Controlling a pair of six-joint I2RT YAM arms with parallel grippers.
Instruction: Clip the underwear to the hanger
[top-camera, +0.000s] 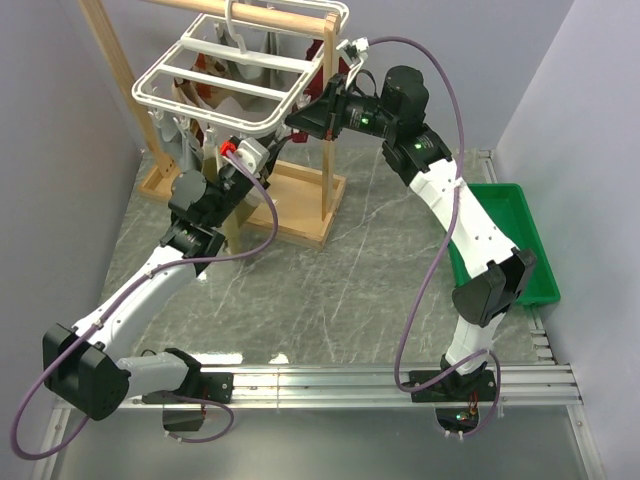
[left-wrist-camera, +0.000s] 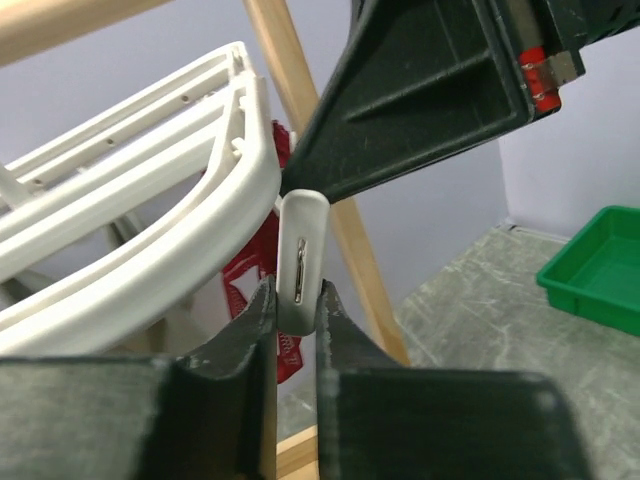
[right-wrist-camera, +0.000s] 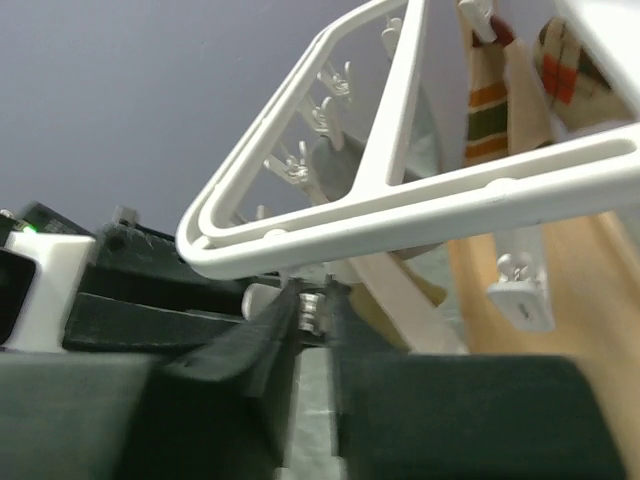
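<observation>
The white grid hanger (top-camera: 225, 75) hangs from the wooden stand at the back left. My left gripper (top-camera: 266, 148) reaches up under its near rim. In the left wrist view it (left-wrist-camera: 297, 300) is shut on a white clip (left-wrist-camera: 300, 250) dangling from the hanger rim (left-wrist-camera: 190, 250). My right gripper (top-camera: 293, 121) meets it from the right. Its narrow jaws (right-wrist-camera: 315, 308) pinch the metal middle of a clip under the hanger corner (right-wrist-camera: 260, 240). Tan cloth, apparently the underwear (top-camera: 233, 228), hangs below the left gripper and shows behind the right fingers as the underwear (right-wrist-camera: 445, 285).
The wooden stand (top-camera: 300, 205) has a post (top-camera: 328, 130) right beside my right gripper. A dark red garment (left-wrist-camera: 255, 300), striped socks (right-wrist-camera: 490, 100) and grey cloth hang from other clips. A green bin (top-camera: 505, 240) sits at the table's right edge.
</observation>
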